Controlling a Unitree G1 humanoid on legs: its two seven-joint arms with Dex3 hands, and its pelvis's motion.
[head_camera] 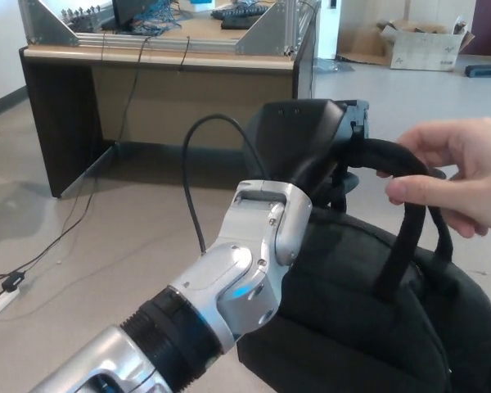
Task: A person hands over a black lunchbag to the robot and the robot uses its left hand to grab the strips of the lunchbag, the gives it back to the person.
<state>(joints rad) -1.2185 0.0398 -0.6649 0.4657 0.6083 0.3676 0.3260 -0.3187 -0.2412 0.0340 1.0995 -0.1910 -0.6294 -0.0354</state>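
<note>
The soft black fabric lunchbag [368, 319] fills the lower right of the frame, its long axis running from the centre down toward the lower right corner, with its top side facing up. Its black padded carrying strips [401, 164] arch upward from the top of the bag into the right middle of the frame, their crest running roughly left to right. The bag's cloth looks matte and slightly slack, with seams visible along its upper panel.

The robot's left hand [307, 139], black and blocky, sits at the upper centre of the frame on a silver jointed wrist that rises from the lower left. It is at the left end of the strips, just above the bag's top; its fingers are closed around them. A person's hand [458, 176] at the right edge pinches the strips at their crest, holding them up.

Behind, a dark wooden desk [164, 90] stands in the upper left, and a cardboard box [421, 45] lies in the upper right.
</note>
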